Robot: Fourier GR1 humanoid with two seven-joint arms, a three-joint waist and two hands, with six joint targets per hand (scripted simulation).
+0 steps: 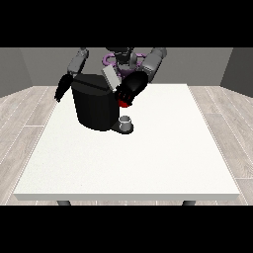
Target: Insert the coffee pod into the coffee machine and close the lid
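A: In the front view, where is the hand at the view's right [129, 89]?

B: It hangs just beside the upper right corner of the black coffee machine [94, 106], close to the raised grey lid [110, 77]. The lid is tilted up, so the machine is open. At this hand's fingertips there is a red thing, held in the hand [125, 103].

A: Are its fingers spread or pressed together?

B: I cannot tell; the hand is only one dark shape here.

A: And the other hand?

B: The hand at the view's left [62, 88] hangs down beside the machine's other side, near the far edge of the white tabletop [128, 163]. Its fingers look straight and point down, holding nothing.

A: Where is the coffee pod?

B: Below the hand at the view's right, a small grey thing [126, 120] stands on the machine's base. I cannot tell if it is the pod.
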